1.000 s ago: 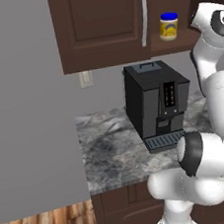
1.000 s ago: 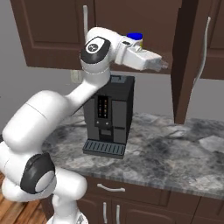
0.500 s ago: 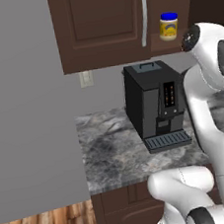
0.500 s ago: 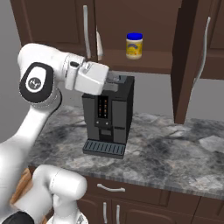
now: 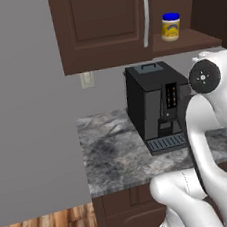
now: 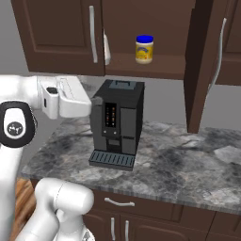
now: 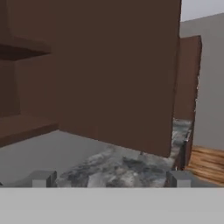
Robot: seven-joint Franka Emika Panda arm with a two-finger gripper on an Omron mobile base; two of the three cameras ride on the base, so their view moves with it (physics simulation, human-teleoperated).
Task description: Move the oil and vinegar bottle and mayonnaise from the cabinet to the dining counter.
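**Pincer empty, jar on the shelf: the carrying is not yet begun**

The pincer (image 7: 109, 178) stands released, its two grey tips wide apart at the bottom of the hand view with nothing between them. It looks across a stretch of grey-marbled table (image 7: 127, 168) toward the dark wood of an open cabinet door (image 7: 105, 74); a strip of wooden floor (image 7: 208, 164) shows at the far right. In the right base view the white hand sits low, to the left of the coffee machine (image 6: 115, 123), well below the shelf and apart from it.

The mayonnaise (image 6: 144, 49) stands upright on the inner shelf of the cabinet (image 6: 155, 66), its blue lid on, roughly above the coffee machine. The left base view shows the same jar (image 5: 170, 27) near the front edge of the shelf, just right of the silver bar handle (image 5: 145, 16). A pale shape peeps out beside the left door's edge in the right base view, perhaps the oil and vinegar bottle (image 6: 107, 49), but too little of it shows to be sure.

As I judge it, neither thing has left the cabinet. The door is open, so the way in is free. What is left: reach up, take each one, and bring both to the dining counter.
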